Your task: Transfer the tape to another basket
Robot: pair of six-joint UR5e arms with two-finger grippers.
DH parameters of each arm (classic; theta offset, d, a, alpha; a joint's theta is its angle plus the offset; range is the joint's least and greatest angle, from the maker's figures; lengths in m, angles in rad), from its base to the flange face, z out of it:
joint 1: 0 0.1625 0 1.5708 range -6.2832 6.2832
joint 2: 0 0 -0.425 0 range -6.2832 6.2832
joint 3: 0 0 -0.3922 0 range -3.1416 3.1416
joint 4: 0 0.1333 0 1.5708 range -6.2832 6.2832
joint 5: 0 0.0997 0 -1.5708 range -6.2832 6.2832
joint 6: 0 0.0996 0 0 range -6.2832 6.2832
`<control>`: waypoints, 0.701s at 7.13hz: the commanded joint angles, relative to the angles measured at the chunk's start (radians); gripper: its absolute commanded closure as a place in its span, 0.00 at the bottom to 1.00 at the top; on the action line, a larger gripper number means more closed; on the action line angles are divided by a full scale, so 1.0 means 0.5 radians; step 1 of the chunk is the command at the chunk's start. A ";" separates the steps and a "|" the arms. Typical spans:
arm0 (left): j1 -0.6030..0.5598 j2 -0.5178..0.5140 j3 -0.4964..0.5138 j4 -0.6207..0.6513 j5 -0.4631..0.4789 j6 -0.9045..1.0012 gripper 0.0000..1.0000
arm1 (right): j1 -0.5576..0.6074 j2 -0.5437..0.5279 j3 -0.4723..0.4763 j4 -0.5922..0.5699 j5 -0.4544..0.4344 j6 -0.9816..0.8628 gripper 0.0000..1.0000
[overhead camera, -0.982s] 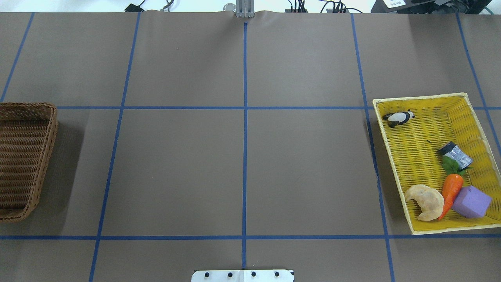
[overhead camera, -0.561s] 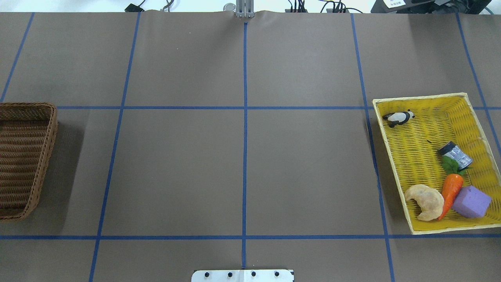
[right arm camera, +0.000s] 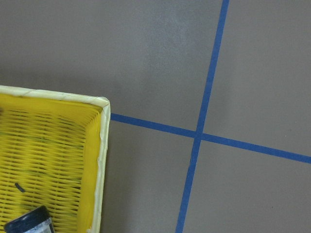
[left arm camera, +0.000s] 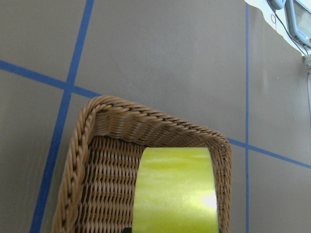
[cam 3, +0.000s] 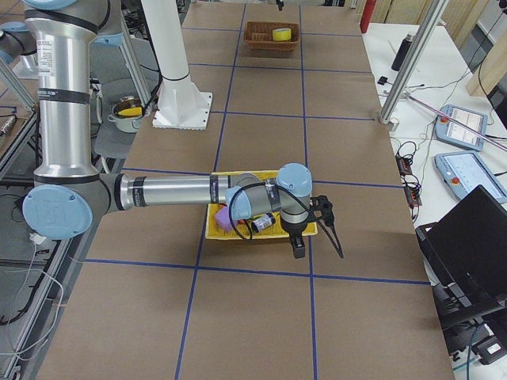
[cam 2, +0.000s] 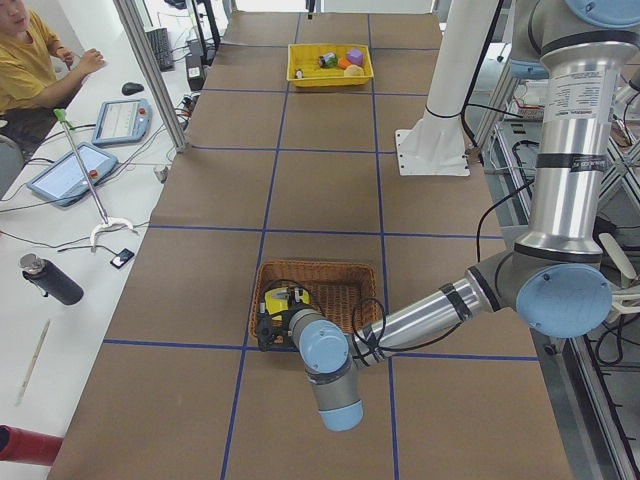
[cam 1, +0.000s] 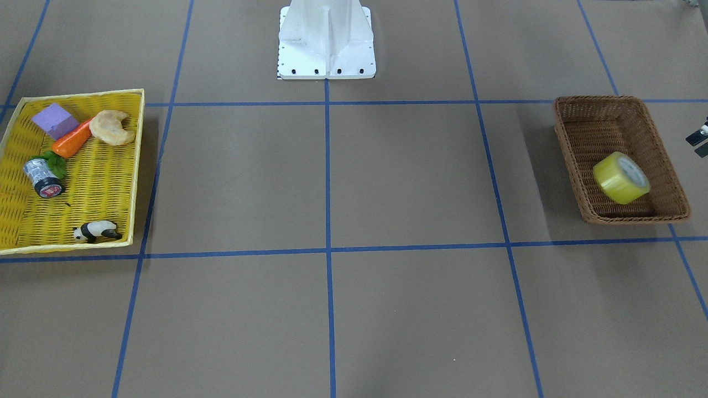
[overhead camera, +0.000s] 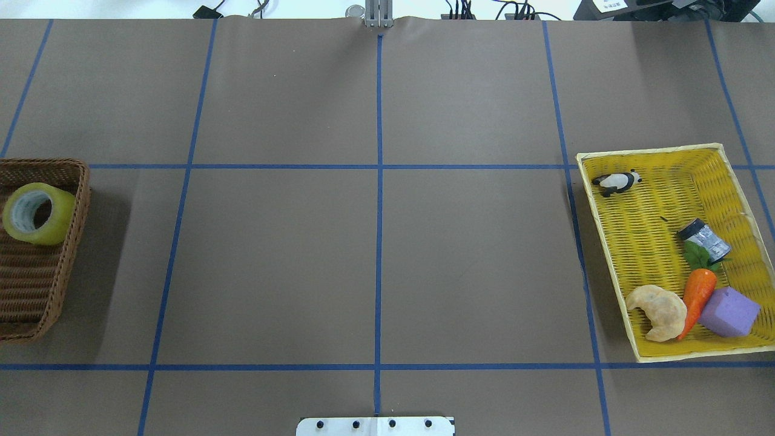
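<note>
The tape (cam 1: 621, 178), a yellow roll with a pale core, lies tilted inside the brown wicker basket (cam 1: 569, 143) at the table's left end. It also shows in the overhead view (overhead camera: 37, 213), against the basket's far wall (overhead camera: 66, 266), and fills the bottom of the left wrist view (left arm camera: 175, 189). My left gripper (cam 2: 268, 328) shows in the exterior left view, close by the basket's near end; I cannot tell if it is open or shut. My right gripper (cam 3: 299, 237) shows in the exterior right view, beside the yellow tray; it is open.
The yellow woven tray (overhead camera: 642, 151) at the table's right end holds a toy panda (overhead camera: 616, 183), a silver-black cylinder (overhead camera: 704, 237), a carrot (overhead camera: 697, 293), a croissant (overhead camera: 657, 310) and a purple block (overhead camera: 729, 312). The robot's white base (cam 1: 326, 44) stands at the near-middle edge.
The tape now shows in the brown basket in the overhead view; it did not show there in either earlier frame. Nothing in the yellow tray has moved.
</note>
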 commanded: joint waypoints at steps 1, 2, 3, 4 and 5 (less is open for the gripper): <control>-0.002 -0.022 -0.002 0.001 0.000 0.000 0.01 | 0.000 0.003 -0.009 0.000 0.000 0.000 0.00; -0.002 -0.043 -0.011 0.007 -0.006 0.000 0.01 | 0.000 0.003 -0.009 0.000 0.000 0.000 0.00; -0.002 -0.107 -0.015 0.019 -0.012 0.000 0.01 | 0.000 0.003 -0.009 0.000 0.000 0.000 0.00; -0.008 -0.120 -0.012 0.020 0.006 0.010 0.01 | 0.000 0.000 -0.006 0.000 0.000 0.000 0.00; -0.023 -0.126 -0.011 0.023 0.024 0.131 0.01 | 0.000 0.000 -0.009 0.000 0.000 0.000 0.00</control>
